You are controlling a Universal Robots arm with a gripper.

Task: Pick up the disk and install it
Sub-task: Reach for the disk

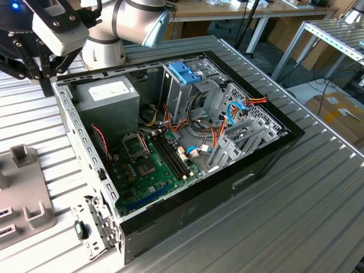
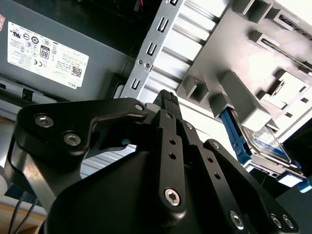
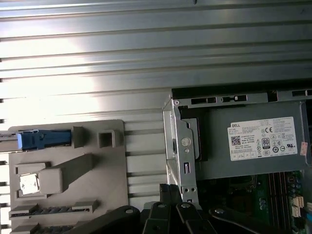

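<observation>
The hand (image 2: 166,100) hangs with its black fingers (image 2: 170,126) drawn together and nothing between them, above the corner of the open computer case (image 1: 256,165) where the grey power supply (image 3: 253,141) sits. Just beside that corner, a grey holder plate (image 3: 112,195) lies flat on the ribbed metal tabletop (image 3: 146,58). The disk (image 3: 44,139) stands on edge in a slot along one edge of the plate, at the corner away from the case, with its light-blue rail showing. The hand is apart from it.
</observation>
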